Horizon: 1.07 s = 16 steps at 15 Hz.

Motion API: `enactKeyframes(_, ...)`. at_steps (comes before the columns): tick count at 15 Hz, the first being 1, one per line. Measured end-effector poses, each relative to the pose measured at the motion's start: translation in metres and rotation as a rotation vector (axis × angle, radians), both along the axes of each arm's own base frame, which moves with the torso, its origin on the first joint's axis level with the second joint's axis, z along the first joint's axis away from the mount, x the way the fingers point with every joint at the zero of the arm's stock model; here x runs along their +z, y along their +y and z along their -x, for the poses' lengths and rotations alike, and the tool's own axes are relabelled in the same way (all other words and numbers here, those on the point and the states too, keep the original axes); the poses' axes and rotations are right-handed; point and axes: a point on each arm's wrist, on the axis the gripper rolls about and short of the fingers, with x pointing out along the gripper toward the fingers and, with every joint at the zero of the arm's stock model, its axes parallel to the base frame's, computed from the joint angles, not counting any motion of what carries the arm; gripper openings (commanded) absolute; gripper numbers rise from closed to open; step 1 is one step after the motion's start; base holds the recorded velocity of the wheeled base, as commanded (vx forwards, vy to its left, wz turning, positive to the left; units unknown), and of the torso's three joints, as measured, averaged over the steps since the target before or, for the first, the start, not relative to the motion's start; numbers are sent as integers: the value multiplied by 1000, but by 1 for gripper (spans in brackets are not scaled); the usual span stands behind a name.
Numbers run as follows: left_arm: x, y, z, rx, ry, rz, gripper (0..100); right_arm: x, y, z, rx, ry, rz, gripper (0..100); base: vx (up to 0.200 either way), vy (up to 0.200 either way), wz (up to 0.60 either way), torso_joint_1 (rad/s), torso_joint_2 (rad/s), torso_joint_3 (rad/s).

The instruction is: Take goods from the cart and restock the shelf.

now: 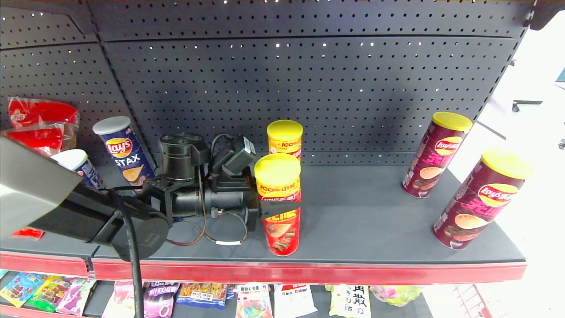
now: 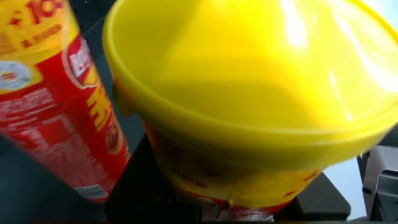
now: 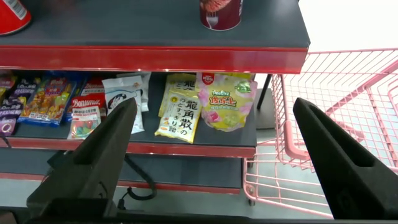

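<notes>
Right gripper (image 3: 214, 106) spread wide, empty, low beside cart (image 3: 348, 81), probably placed for next pick. Left gripper (image 1: 279, 206) clamped on red can (image 1: 281, 234), upright near shelf (image 1: 375, 212) front edge, mid-span, lined up ahead of matching can (image 1: 284, 139), apparently to build a row

backdrop: I see a dark pegboard wall (image 1: 309, 88) right behind my left gripper (image 1: 279, 206) | light: bright pinpoints shine through its holes | ground: pale floor (image 1: 547, 229), brightly lit, well off to that gripper's right and below my right gripper (image 3: 214, 102)
</notes>
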Motion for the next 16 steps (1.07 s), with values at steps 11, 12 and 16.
enactKeyframes(11, -8, -4, 3, -7, 17, -14, 0, 0, 0, 0, -11, 0, 1, 100, 0, 0, 0, 0, 0, 0)
enactKeyframes(12, -11, -3, 5, -7, 24, -20, 100, 0, 0, 0, -11, 0, 1, 100, 0, 0, 0, 0, 0, 0)
enactKeyframes(16, -17, 0, 7, 3, 50, -37, 100, 0, 0, 0, -11, 0, 1, 100, 0, 0, 0, 0, 0, 0)
